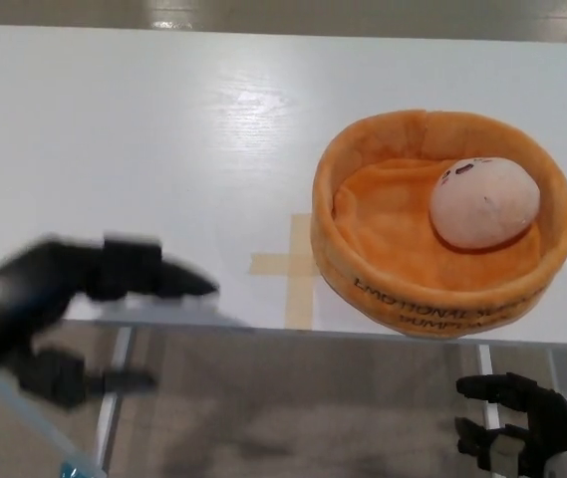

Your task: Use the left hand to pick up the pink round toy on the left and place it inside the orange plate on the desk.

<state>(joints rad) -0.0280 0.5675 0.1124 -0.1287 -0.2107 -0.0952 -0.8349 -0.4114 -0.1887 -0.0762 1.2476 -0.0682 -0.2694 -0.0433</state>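
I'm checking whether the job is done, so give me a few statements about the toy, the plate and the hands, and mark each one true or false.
1. The pink toy lies inside the orange plate. True.
2. The left hand is holding the toy. False: it holds nothing, fingers apart, at the desk's near edge.
3. The right hand rests on the desk. False: it is below the desk edge, at the lower right.
4. A tan tape cross marks the desk beside the plate. True.

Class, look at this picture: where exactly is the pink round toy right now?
In the head view, the pink round toy lies inside the orange plate, against its right wall, on the table's right side.
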